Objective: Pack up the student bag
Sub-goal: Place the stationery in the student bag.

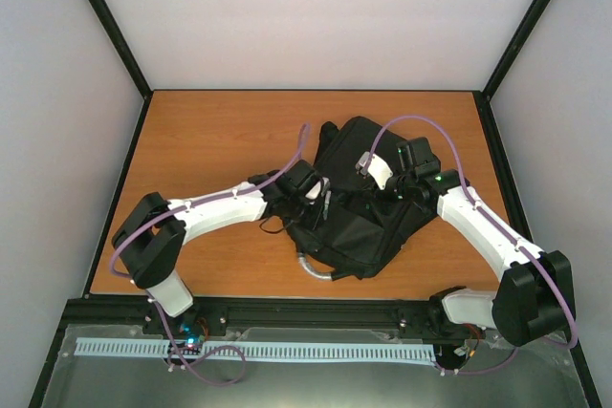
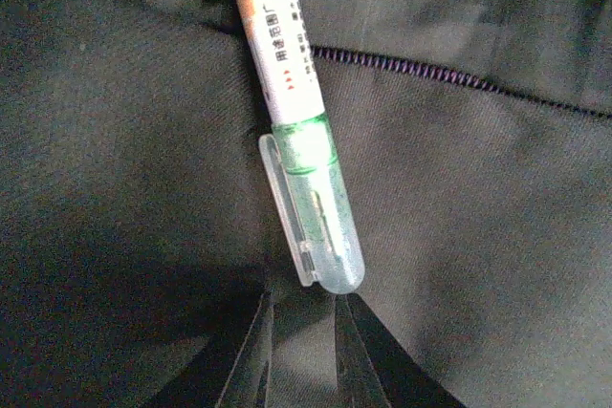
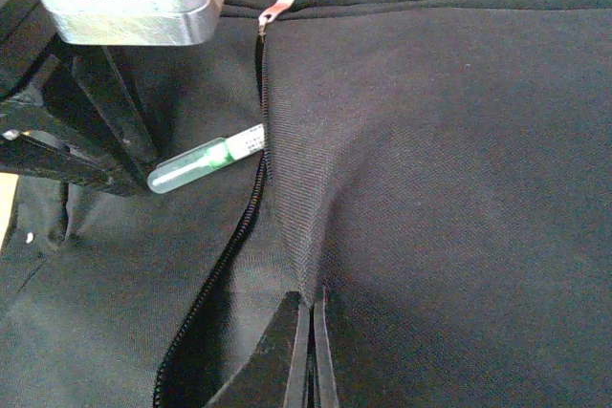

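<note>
Bag: student bag (image 1: 356,236) lay flat on the table (image 1: 210,131), right of centre, with both wrists over it.
Zip: zip (image 3: 244,226) stood parted in the right wrist view, with a grey pull tab (image 3: 277,9) at its far end.
Pen: pen (image 2: 296,117) had a white printed barrel and a clear green-tinted cap. I saw the barrel run in under the zip edge and the cap end lie out on the fabric.
Left gripper: left gripper (image 2: 304,332) was unclenched, its fingers a narrow gap apart. The cap end sat just ahead of the tips and I saw nothing between them.
Right gripper: right gripper (image 3: 308,303) was clenched on a fold of bag fabric just beside the zip, and the cloth was drawn into a ridge at the tips.
</note>
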